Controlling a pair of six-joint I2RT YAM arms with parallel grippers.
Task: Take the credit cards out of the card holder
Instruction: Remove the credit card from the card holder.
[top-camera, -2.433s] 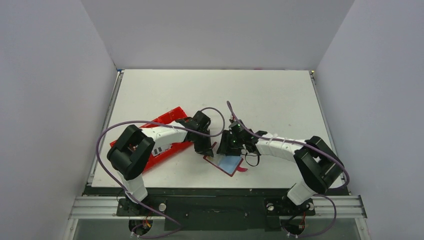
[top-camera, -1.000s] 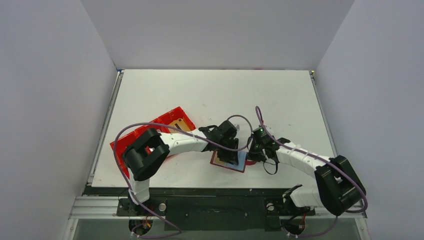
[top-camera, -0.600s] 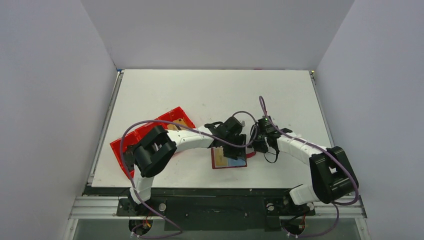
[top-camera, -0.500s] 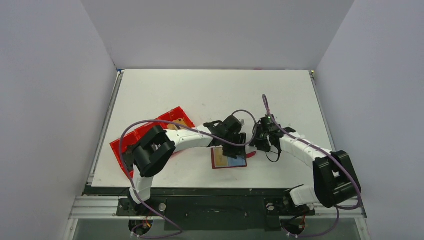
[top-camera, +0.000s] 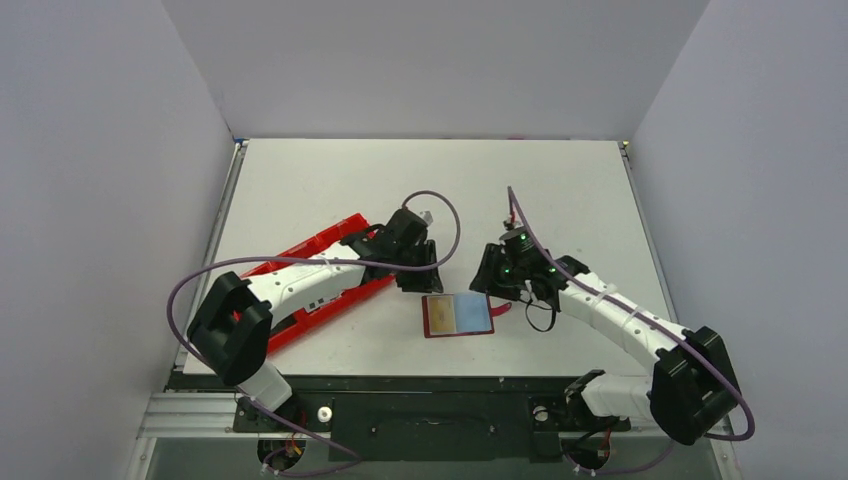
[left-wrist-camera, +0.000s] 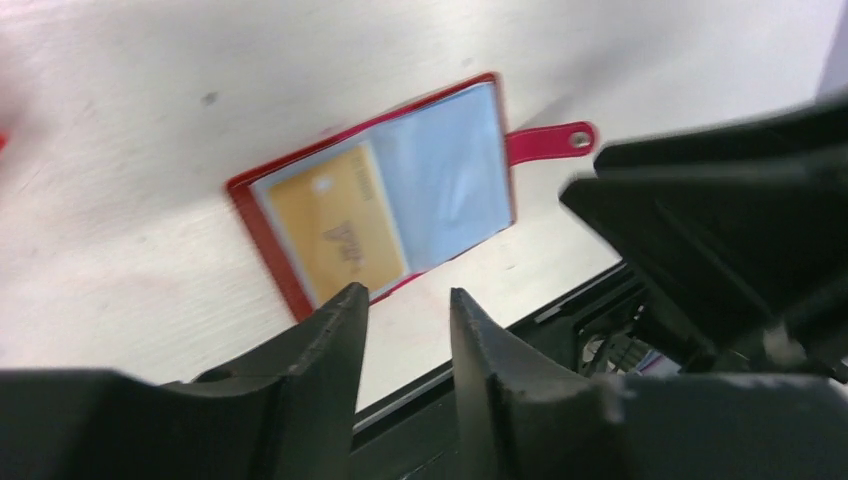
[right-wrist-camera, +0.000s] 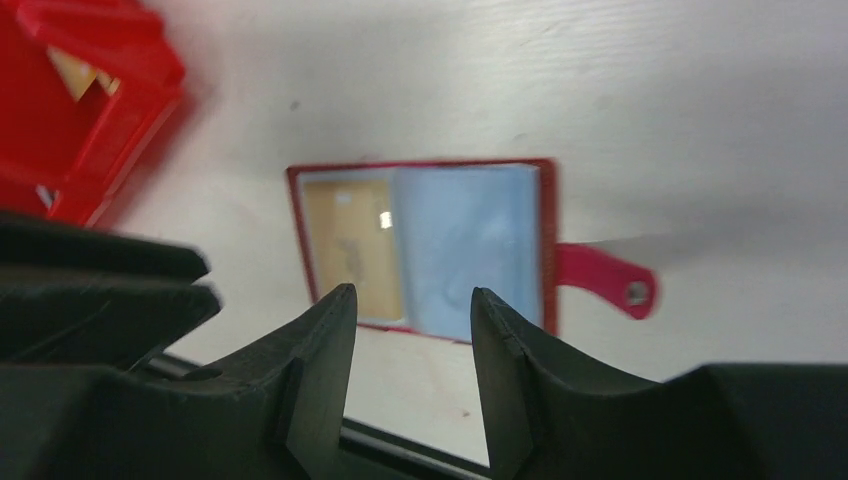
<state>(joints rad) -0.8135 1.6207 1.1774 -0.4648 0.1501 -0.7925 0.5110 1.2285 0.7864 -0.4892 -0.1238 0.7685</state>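
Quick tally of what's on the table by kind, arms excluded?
card holder: 1, lying open
red tray: 1
credit cards: 1 in view, tan-gold: sleeve card in the holder
tan object in the tray: 1, blurred, not a card
Total: 4

Print on the tan card (left-wrist-camera: 335, 225) is unreadably blurred

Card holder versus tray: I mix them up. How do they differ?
The card holder is small, the tray much larger. The card holder lies flat and open, pale blue inside; the tray has raised walls. The card holder has a strap tab, the tray none. Both are red.
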